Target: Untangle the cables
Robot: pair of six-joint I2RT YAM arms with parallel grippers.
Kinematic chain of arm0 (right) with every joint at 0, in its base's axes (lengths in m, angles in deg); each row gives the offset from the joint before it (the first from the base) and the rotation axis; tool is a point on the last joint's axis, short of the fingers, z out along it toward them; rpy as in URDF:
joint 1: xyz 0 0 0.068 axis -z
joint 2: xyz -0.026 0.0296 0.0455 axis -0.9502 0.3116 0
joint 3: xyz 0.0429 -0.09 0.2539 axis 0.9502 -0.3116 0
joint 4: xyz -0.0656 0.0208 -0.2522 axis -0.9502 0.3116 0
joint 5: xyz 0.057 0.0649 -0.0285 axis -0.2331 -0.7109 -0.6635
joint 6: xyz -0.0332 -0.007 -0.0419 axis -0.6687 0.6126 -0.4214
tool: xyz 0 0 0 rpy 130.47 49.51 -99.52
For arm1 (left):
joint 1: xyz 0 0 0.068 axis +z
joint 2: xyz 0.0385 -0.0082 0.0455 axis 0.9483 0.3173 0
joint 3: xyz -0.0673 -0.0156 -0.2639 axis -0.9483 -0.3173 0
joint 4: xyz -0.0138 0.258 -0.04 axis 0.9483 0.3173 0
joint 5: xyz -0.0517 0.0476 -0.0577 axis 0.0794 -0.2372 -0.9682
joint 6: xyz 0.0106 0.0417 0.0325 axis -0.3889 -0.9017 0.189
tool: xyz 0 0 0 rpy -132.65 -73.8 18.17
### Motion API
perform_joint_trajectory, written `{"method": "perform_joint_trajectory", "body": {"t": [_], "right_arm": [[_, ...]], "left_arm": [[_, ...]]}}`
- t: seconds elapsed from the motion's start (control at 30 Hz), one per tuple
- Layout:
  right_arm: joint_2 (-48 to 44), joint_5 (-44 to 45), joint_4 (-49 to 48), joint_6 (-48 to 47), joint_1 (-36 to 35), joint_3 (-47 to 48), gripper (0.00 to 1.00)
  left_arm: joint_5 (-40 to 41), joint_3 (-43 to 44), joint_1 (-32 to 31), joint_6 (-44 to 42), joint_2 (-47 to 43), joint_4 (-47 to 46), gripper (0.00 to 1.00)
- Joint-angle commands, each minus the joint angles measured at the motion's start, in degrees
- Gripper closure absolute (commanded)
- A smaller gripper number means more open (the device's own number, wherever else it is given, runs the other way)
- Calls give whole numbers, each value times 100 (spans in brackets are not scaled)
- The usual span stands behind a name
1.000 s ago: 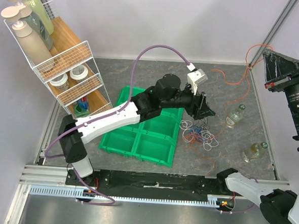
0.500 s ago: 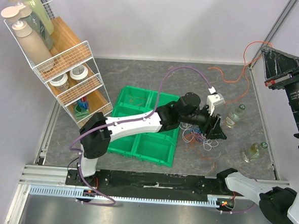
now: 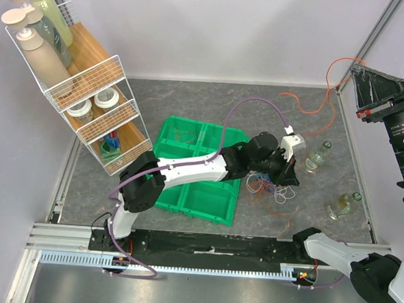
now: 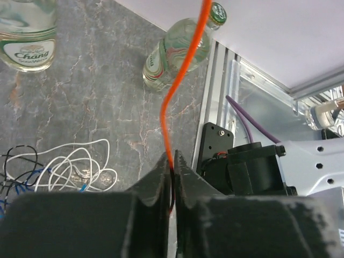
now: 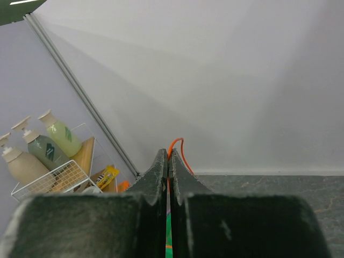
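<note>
A tangle of white, blue, black and orange cables (image 3: 268, 186) lies on the grey table, right of the green bin. My left gripper (image 3: 289, 177) is well above the tangle's right edge. In the left wrist view the left gripper (image 4: 172, 161) is shut on the orange cable (image 4: 183, 70), which rises slack and curved from between the pads. White cable loops (image 4: 75, 166) lie to its left. My right gripper (image 3: 353, 70) is raised at the far right and, seen from the right wrist, the right gripper (image 5: 169, 156) is shut on the orange cable (image 5: 180, 144). More orange cable (image 3: 307, 106) trails across the back.
Two glass bottles (image 3: 318, 155) (image 3: 343, 203) stand right of the tangle. The green divided bin (image 3: 186, 192) lies mid-table under the left arm. A wire rack (image 3: 89, 83) with bottles and jars stands at the far left. A metal rail (image 3: 183, 243) runs along the table's near edge.
The left arm swung right and down to well above the tangle, and its open jaws closed on the orange cable. The right gripper stayed raised and shut.
</note>
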Motion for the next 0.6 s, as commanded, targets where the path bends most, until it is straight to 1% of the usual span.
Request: {"method": "perform_joint_trajectory", "body": {"t": [0.0,0.1,0.17,0.27,0.33,0.37,0.43,0.57], "right_arm": [[-133,117,131,-196,-34,-205,100],[-466,828,359,-425,-34,-880,100],[-765,1084,412,-443,-34,-1530,100],[-1047,787,465,-250,-34,-2366,100],[-1205,506,491,-75,-25,-2735,100],[-1310,426,500,4,-34,-2911,100],[-1503,329,544,102,-34,-3219,100],[-1698,-74,605,-3,-34,-3396,100]], "left_arm": [[477,622,2,-513,-203,602,98],[812,1350,72,-673,-554,1490,98],[664,2009,168,-288,-695,1738,98],[286,2941,248,293,-748,1800,98],[110,3687,248,495,-705,1757,98],[118,3908,239,575,-687,1783,98],[232,4164,248,637,-730,1774,98],[478,3911,248,505,-968,1695,98]]}}
